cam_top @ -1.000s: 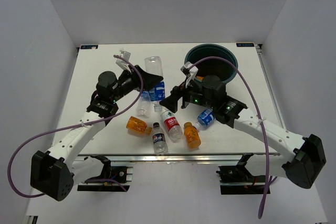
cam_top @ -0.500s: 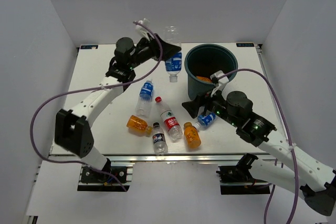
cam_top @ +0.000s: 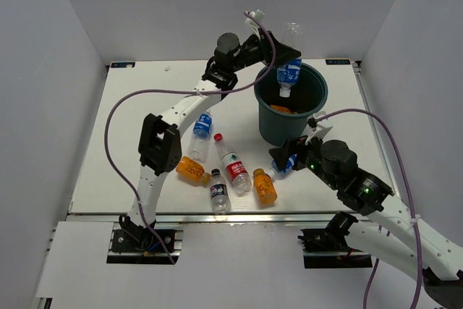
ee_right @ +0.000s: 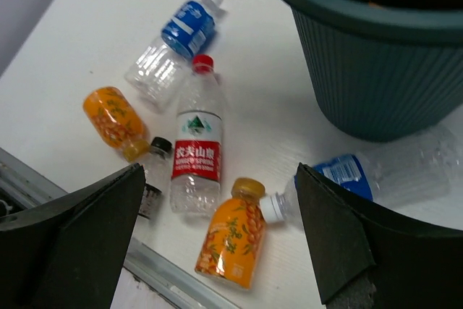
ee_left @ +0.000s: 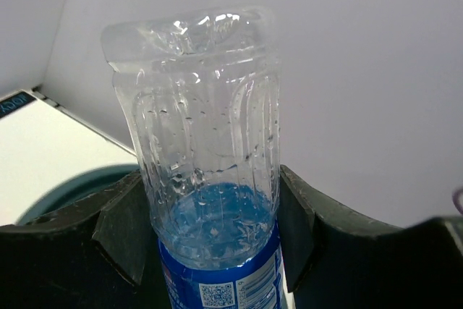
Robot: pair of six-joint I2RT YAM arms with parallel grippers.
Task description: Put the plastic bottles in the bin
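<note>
My left gripper [cam_top: 288, 61] is shut on a clear blue-label bottle [cam_top: 289, 70], [ee_left: 206, 179], holding it cap down over the open dark teal bin [cam_top: 269, 121], [ee_right: 376, 77]. An orange bottle [cam_top: 281, 108] lies inside the bin. My right gripper [cam_top: 283, 157], [ee_right: 221, 240] is open and empty, above an orange bottle [ee_right: 233, 234] and a blue-label bottle [ee_right: 376, 175] near the bin's base. On the table lie a red-label bottle [cam_top: 233, 166], [ee_right: 195, 146], a dark-label bottle [cam_top: 218, 192], [ee_right: 148, 179], another orange bottle [cam_top: 189, 171], [ee_right: 112, 121] and another blue-label bottle [cam_top: 200, 132], [ee_right: 173, 45].
The white table [cam_top: 137, 128] ends in a metal rail [cam_top: 217, 215] along the near edge. White walls close in the back and both sides. The left arm's purple cable [cam_top: 145, 95] loops over the table's left half.
My left gripper has carried the blue-label bottle rightward from the table's middle to above the bin. My right gripper has moved rightward to the bin's near side.
</note>
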